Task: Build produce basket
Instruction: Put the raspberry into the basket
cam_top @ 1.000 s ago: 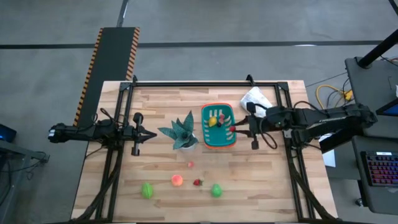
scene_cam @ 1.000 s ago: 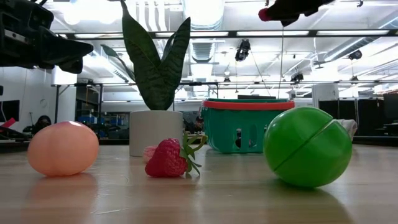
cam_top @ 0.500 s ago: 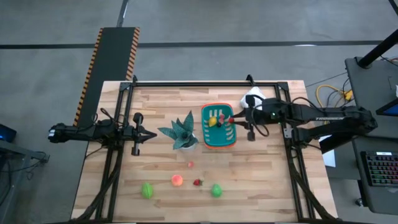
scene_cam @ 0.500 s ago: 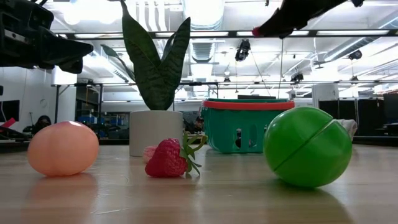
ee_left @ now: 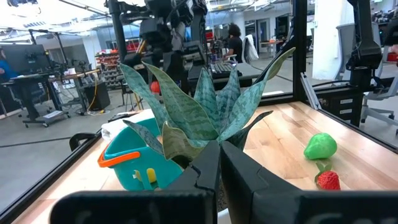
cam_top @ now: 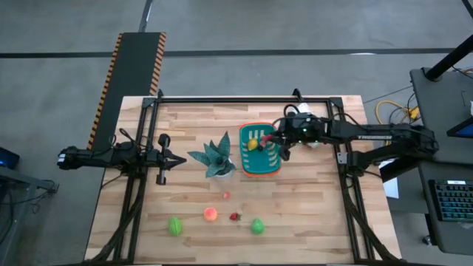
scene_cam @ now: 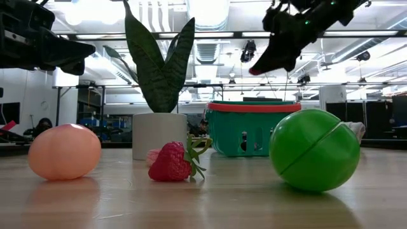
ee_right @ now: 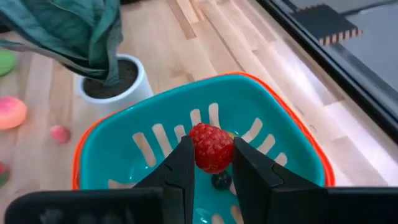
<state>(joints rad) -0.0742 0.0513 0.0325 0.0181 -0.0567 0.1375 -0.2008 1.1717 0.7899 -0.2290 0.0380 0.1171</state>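
Table (cam_top: 325, 214) of pale wood carries everything; the right arm stretches across it from the right edge, wrist tipped down over the basket (cam_top: 259, 150), which sits mid-table just beside a potted plant (cam_top: 216, 157). The left arm lies level at the left side, its gripper (cam_top: 177, 159) pinched shut on nothing, pointing at the plant. The right gripper (ee_right: 210, 163) hovers above the basket's open top, fingers clamped on a red raspberry (ee_right: 211, 147). Loose produce lies near the front edge: green ball (scene_cam: 314, 150), peach (scene_cam: 64, 151), strawberry (scene_cam: 173, 161).
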